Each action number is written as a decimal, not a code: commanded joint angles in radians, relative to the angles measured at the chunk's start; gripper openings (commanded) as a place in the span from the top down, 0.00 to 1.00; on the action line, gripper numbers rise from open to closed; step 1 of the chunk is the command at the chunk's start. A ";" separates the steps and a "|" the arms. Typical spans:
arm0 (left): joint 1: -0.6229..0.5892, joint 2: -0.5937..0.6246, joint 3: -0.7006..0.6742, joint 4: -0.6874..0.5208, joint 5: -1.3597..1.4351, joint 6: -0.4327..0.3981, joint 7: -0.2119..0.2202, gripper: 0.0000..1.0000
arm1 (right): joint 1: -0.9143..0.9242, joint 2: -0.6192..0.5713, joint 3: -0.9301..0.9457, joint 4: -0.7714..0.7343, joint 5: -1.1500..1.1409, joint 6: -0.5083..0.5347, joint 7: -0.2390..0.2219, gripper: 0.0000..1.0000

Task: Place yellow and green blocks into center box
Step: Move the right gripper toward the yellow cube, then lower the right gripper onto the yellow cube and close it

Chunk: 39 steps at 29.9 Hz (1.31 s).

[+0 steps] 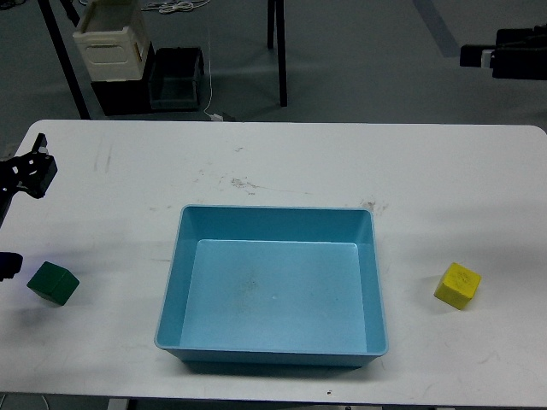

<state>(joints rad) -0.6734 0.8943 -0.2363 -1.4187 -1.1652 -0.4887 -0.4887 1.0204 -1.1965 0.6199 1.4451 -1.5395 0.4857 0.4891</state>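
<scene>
Green block point(53, 284) and yellow block point(457, 285) lie on a white table point(282, 162), one on each side of the light-blue box point(272, 350) that sits in the middle near the front edge. The green cube rests at the near left, well apart from the box's left wall. The yellow cube rests at the near right, also well apart from the box, with a faint mark on its top face. The left gripper point(32, 171) shows at the left edge of the table, farther back than the green cube, so that cube lies nearer the viewer and slightly to the right of it; this arm is clearly the closer one to green. Its fingers are dark and cannot be told apart, so whether they are apart or together is unclear. The right gripper point(479, 56) hangs at the far right, beyond the table's far edge, with the yellow cube much nearer the viewer than it; its state cannot be told either. The box holds nothing; its flat bottom is bare. Beyond the table, on the floor at far left, stand a cream crate point(109, 38) and a dark bin point(175, 79).
</scene>
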 commanded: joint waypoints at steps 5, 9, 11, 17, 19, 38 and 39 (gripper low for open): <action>0.001 -0.017 0.002 0.015 -0.001 0.000 0.000 0.00 | 0.075 0.000 -0.187 0.037 -0.201 0.003 0.000 0.01; 0.003 -0.021 0.002 0.032 -0.001 0.000 0.000 0.00 | 0.075 0.000 -0.302 0.090 -0.358 0.003 0.000 0.01; 0.001 -0.034 0.002 0.034 0.001 0.000 0.000 0.00 | 0.070 -0.002 -0.359 0.113 -0.384 0.003 0.000 0.01; 0.001 -0.058 0.002 0.055 0.001 0.000 0.000 0.00 | 0.063 -0.002 -0.479 0.112 -0.393 0.003 0.000 0.00; 0.001 -0.061 0.002 0.057 0.001 0.000 0.000 0.00 | 0.058 -0.003 -0.512 0.110 -0.393 0.003 0.000 0.00; 0.001 -0.074 0.005 0.057 0.001 0.000 0.000 0.00 | -0.012 0.112 -0.621 0.044 -0.455 0.003 0.000 0.00; 0.001 -0.075 0.005 0.057 0.001 0.000 0.000 0.00 | -0.016 0.117 -0.621 0.040 -0.456 0.003 0.000 0.00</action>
<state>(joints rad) -0.6719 0.8238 -0.2317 -1.3621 -1.1642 -0.4887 -0.4887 1.0155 -1.0983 -0.0013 1.4971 -1.9933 0.4887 0.4885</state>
